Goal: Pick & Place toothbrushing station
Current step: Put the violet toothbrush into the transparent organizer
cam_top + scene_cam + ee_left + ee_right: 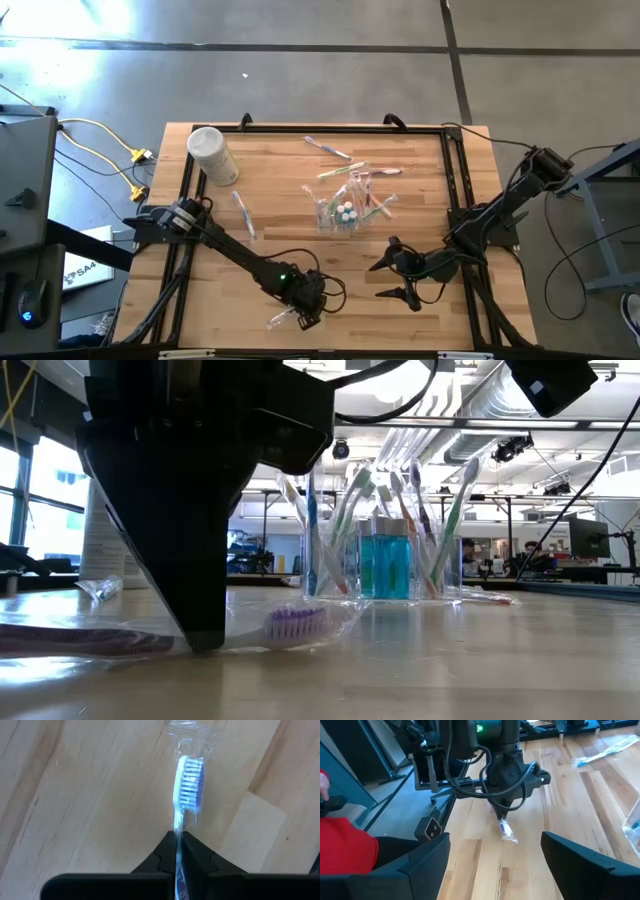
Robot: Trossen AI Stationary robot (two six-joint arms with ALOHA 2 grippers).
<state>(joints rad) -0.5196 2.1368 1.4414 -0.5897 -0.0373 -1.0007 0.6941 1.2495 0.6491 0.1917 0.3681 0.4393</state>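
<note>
The left gripper is down at the near edge of the table, a little left of the middle. Its two fingers are pressed together on the handle of a wrapped toothbrush, so it grips this toothbrush. In the left wrist view the handle runs between the closed fingers and the head with white and purple bristles sticks out in front, inside a clear wrapper. In the low view the toothbrush lies flat on the wood and the gripper touches the table surface beside the bristles.

The right gripper waits near the right side of the table, well above the wood, with its fingers wide apart and nothing between them.

The toothbrushing station stands about in the middle of the table, farther from the near edge than both grippers and well apart from the left gripper. It is a clear holder with several toothbrushes standing tilted in it and small blue bottles in the centre.

A white tub lies at the far left corner. More wrapped toothbrushes lie on the wood near the far edge.
</note>
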